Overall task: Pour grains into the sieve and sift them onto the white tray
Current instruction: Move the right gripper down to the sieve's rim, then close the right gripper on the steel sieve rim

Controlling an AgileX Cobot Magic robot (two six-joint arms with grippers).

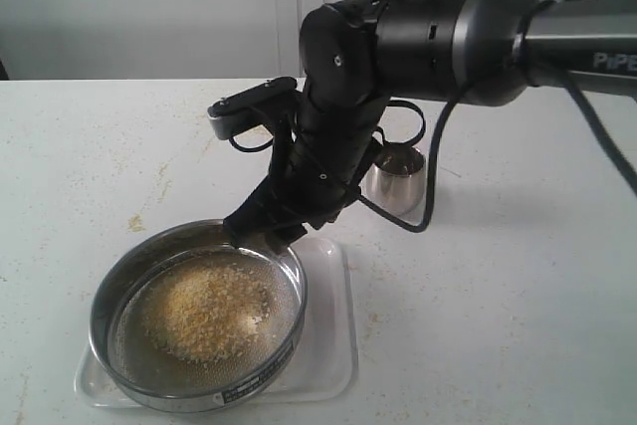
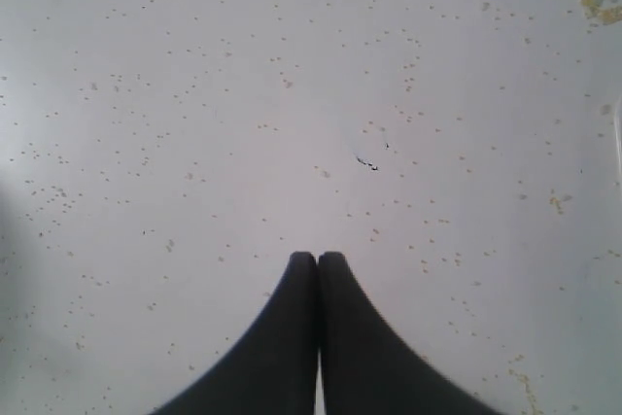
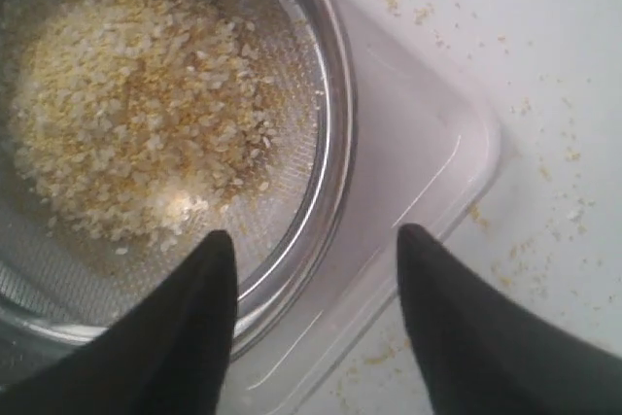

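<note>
With the grains [image 3: 136, 114] heaped in the sieve [image 3: 335, 123] on the white tray [image 3: 428, 153], the right fingers [image 3: 194, 337], spread wide either side of its rim, should clamp squarely and shake level so nothing spills; the left fingers [image 2: 292, 337] are shut, empty.

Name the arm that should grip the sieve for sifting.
Right. The right gripper is open, its fingers either side of the rim of the sieve, beside the grains. The left gripper is shut above the crumb-strewn table, with no sieve in its view.
</note>
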